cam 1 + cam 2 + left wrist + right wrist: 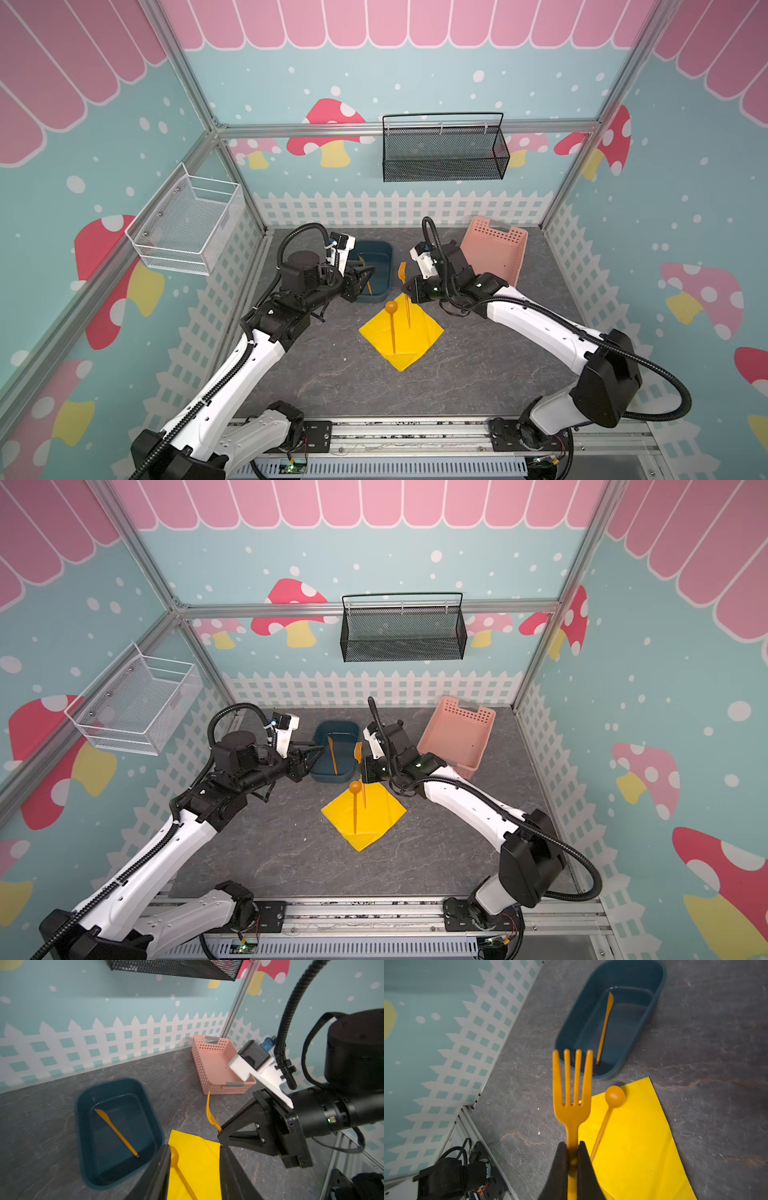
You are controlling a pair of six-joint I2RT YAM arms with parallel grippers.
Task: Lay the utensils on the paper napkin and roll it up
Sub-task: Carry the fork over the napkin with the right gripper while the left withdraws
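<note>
The yellow paper napkin (419,336) (382,812) (197,1159) (633,1136) lies flat on the grey table. An orange spoon (391,307) (355,787) (174,1157) (614,1096) rests on it, bowl at the far corner. My right gripper (409,293) (365,773) (572,1144) is shut on the orange fork (402,272) (358,752) (209,1113) (572,1095), with its tines past the napkin's far corner and its handle over the napkin beside the spoon. The orange knife (332,756) (116,1132) (605,1026) lies in the dark blue tub (382,249) (336,725) (83,1126) (660,980). My left gripper (365,272) (311,750) (194,1147) hangs open and empty at the tub's left rim.
A pink perforated basket (494,253) (457,737) (212,1068) stands at the back right behind the right arm. A black mesh basket (444,153) hangs on the back wall. A white wire basket (187,224) hangs on the left wall. Bare table shows in front of the napkin.
</note>
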